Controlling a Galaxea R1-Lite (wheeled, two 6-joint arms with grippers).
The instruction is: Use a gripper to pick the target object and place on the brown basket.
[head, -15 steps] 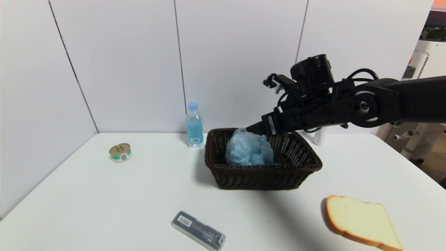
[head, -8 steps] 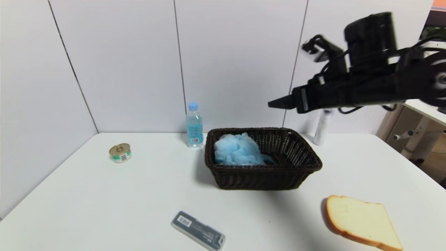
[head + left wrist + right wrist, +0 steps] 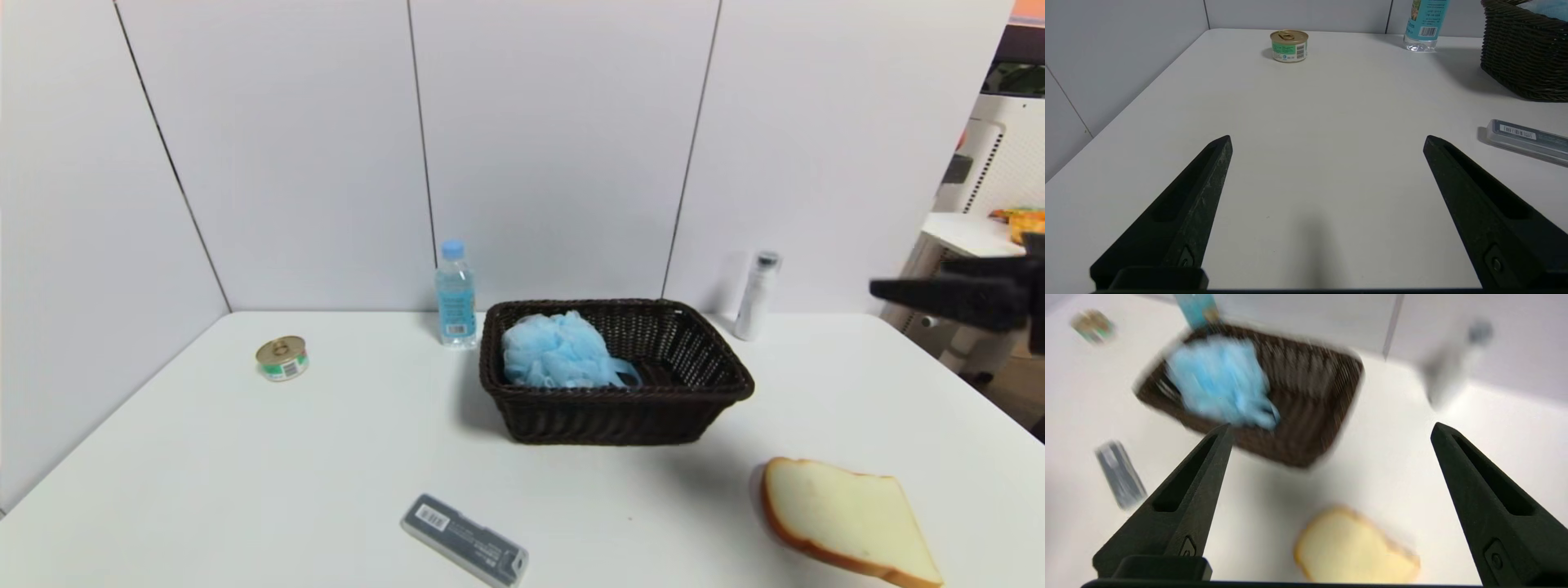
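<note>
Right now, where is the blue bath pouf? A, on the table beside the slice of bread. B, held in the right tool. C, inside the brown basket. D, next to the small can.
C: the bath pouf lies inside the brown basket, at its left end, while the right tool is open, holds nothing and is off near the table's right edge.

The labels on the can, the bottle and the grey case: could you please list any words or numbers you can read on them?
None can be read.
Can: green label with a barcode; print too small to read.
Water bottle: blue label with a barcode; its words are too small to read.
Grey case: white barcode sticker; digits too small to read.
Nothing printed shows on the brown basket, the blue bath pouf or the bread slice.
</note>
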